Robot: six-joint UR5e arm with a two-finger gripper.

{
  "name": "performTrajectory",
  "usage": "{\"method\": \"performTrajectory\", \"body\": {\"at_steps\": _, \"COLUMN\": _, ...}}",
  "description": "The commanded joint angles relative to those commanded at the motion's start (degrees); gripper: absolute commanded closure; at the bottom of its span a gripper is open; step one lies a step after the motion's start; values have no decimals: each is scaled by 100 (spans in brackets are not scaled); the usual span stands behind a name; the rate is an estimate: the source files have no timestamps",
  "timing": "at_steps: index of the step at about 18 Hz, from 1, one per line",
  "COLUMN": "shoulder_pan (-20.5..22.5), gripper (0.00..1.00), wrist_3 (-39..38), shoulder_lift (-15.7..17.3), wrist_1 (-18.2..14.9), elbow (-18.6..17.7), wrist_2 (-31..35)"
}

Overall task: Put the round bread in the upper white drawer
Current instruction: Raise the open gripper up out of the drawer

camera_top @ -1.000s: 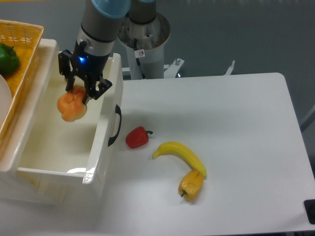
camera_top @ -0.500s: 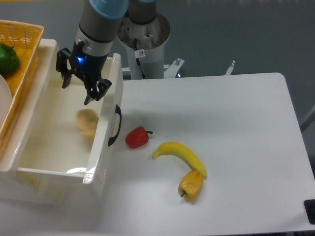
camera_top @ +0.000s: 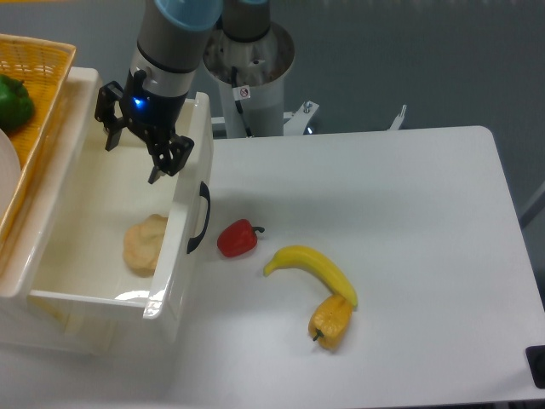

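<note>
The round bread (camera_top: 144,243), a pale tan lumpy bun, lies on the floor of the upper white drawer (camera_top: 64,264), close against its right wall. That drawer is pulled out at the left, its black curved handle facing the table. Above the drawer's back half hangs my gripper (camera_top: 134,162), open, its black fingers spread with nothing between them and well clear of the bread.
A red pepper (camera_top: 238,239), a banana (camera_top: 312,268) and a yellow-orange pepper (camera_top: 331,322) lie on the white table to the drawer's right. A yellow woven basket (camera_top: 38,102) with a green pepper (camera_top: 14,100) sits at the upper left. The arm's base (camera_top: 252,68) stands behind.
The gripper let go of the bread, which dropped and came to rest on the drawer floor. The fingers opened and the gripper stayed where it was.
</note>
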Motion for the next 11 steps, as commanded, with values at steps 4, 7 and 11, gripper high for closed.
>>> {"method": "performTrajectory", "body": {"at_steps": 4, "shoulder_pan": 79, "gripper": 0, "wrist_3": 0, "shoulder_lift": 9, "wrist_1": 44, "elbow": 9, "wrist_2": 458}}
{"method": "performTrajectory", "body": {"at_steps": 7, "shoulder_pan": 246, "gripper": 0, "wrist_3": 9, "shoulder_lift": 17, "wrist_1": 132, "elbow": 35, "wrist_2": 510}}
{"method": "performTrajectory", "body": {"at_steps": 11, "shoulder_pan": 509, "gripper": 0, "wrist_3": 17, "shoulder_lift": 53, "wrist_1": 123, "elbow": 26, "wrist_2": 738}}
